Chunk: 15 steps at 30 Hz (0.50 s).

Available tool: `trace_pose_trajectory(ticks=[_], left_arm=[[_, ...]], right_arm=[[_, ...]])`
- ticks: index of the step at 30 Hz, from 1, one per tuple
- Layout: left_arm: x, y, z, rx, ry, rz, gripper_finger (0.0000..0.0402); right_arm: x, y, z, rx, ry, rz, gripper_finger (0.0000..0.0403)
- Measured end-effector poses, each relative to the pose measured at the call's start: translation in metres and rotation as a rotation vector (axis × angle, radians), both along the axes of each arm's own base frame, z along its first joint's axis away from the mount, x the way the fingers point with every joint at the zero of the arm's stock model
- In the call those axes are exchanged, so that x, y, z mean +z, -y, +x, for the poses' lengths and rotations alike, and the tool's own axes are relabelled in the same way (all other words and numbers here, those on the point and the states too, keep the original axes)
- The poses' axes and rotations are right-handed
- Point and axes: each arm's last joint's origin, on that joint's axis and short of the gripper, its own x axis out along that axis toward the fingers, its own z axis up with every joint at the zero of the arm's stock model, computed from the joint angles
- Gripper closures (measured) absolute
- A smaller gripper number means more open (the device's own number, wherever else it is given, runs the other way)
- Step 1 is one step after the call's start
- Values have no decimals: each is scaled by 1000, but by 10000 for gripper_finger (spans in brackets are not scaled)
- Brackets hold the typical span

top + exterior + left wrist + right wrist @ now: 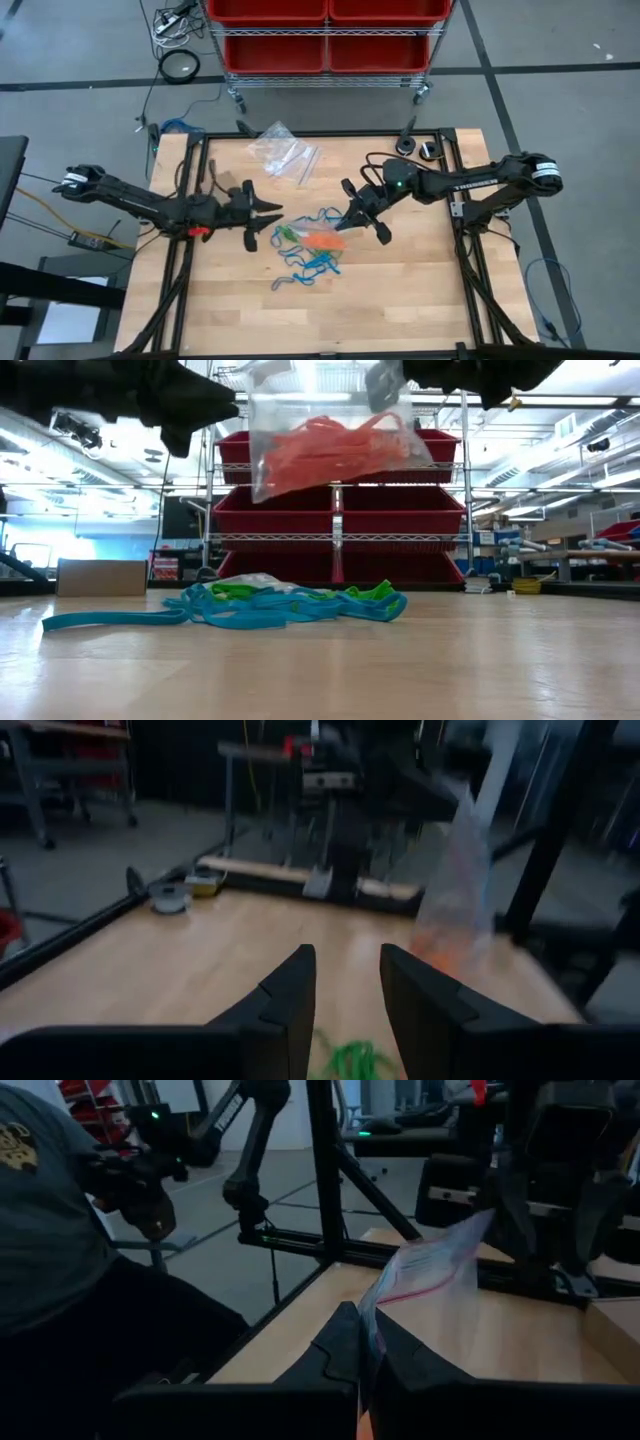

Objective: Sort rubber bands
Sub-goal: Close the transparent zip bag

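Orange rubber bands [330,450] in bag [300,420] pinched by right tool [362,222]; left tool [268,222] parted.

Clear bags [283,152] lie before red bins [325,28].

The left wrist view blurs the hanging clear bag [458,885], and green rubber bands [352,1060] are cut off.

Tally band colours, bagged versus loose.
Bagged: 1, orange bands in the bag pinched by the right gripper.
Loose: 2, blue bands and green bands.
Total: 3 colours.
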Motion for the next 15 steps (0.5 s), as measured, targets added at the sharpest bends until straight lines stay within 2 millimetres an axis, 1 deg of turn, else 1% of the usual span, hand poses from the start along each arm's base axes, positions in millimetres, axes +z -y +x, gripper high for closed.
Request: trace_pose_trajectory(ticks=[3,6,12,15], left_arm=[[-7,-1,-6,-3,87,-46,279],[-11,0,-7,-45,98,-68,279],[-7,3,5,-74,91,-65,279],[-5,4,10,-83,117,-58,278]], right_arm=[[1,-2,0,0,1,-1,403],[1,-2,0,-9,9,-3,403],[4,-2,0,-15,36,-4,403],[4,-3,0,-14,43,-4,403]])
